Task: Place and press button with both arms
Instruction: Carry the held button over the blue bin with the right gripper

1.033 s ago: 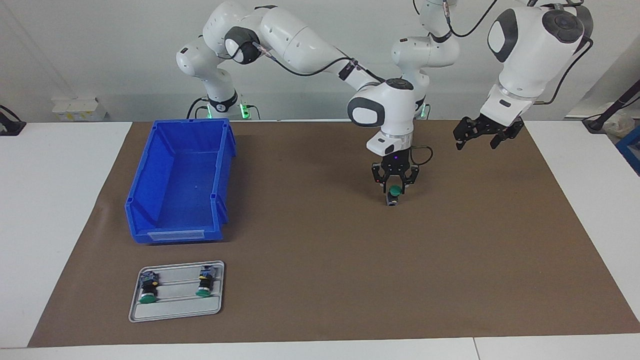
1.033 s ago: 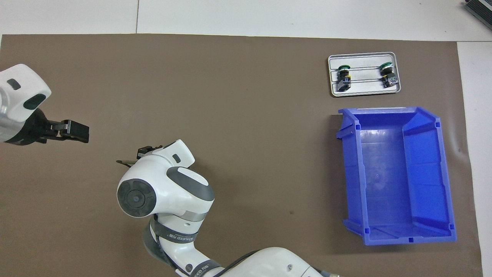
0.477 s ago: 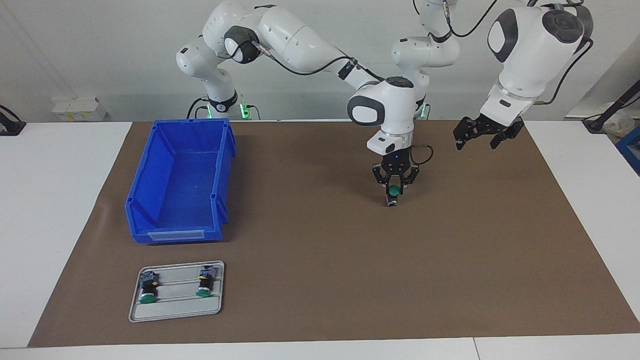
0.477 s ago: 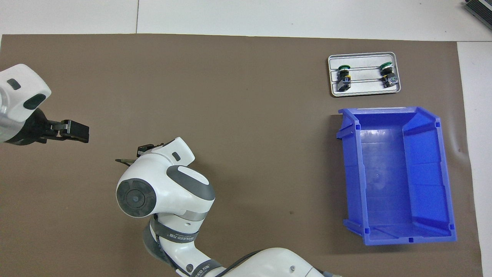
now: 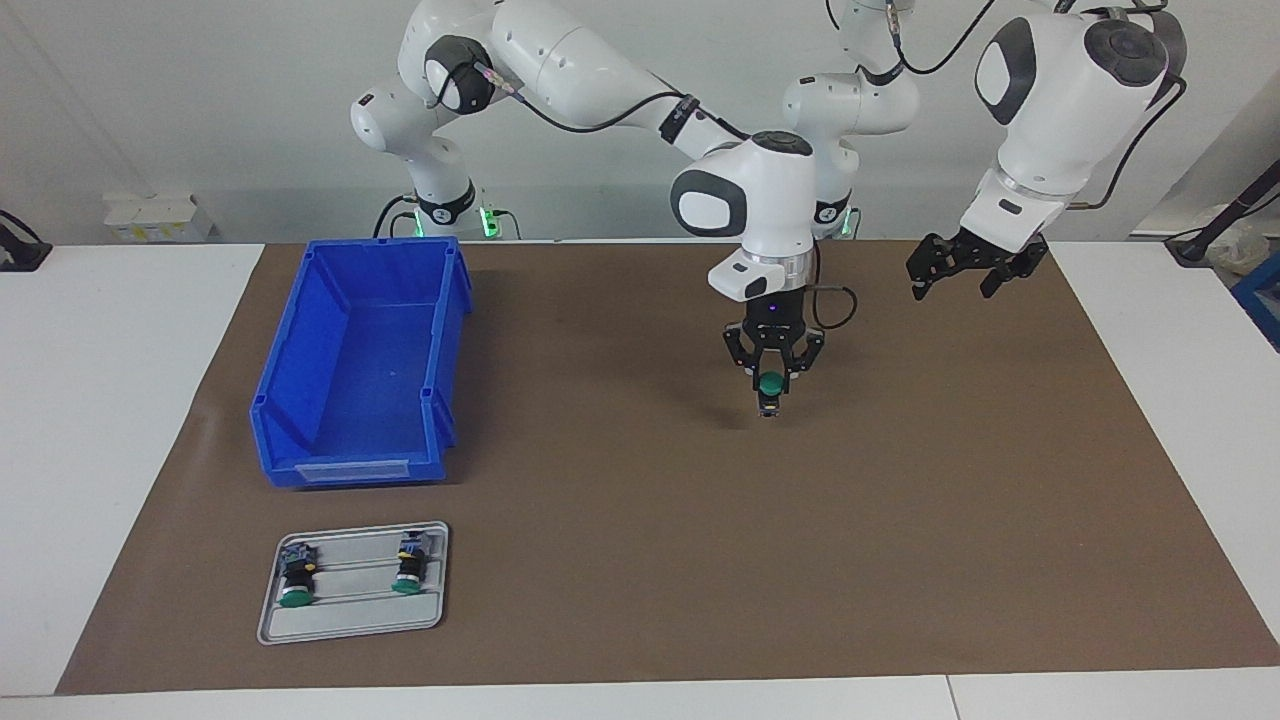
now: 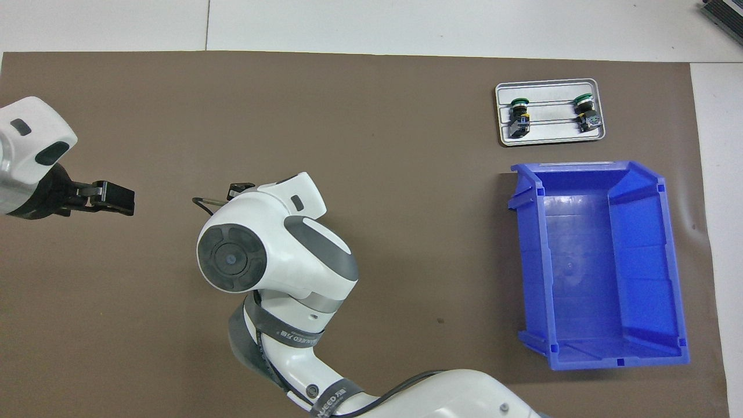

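My right gripper is shut on a button with a green cap and hangs a little above the middle of the brown mat, the button's body pointing down. In the overhead view the right arm's white wrist covers this gripper and the button. The left gripper hovers open and empty over the mat toward the left arm's end, where the left arm waits.
A grey tray holds two more buttons farthest from the robots, toward the right arm's end. A blue bin stands nearer to the robots than the tray.
The right gripper closed on the button, lifted it off the mat and carried it a little toward the right arm's end. The left arm has not moved.
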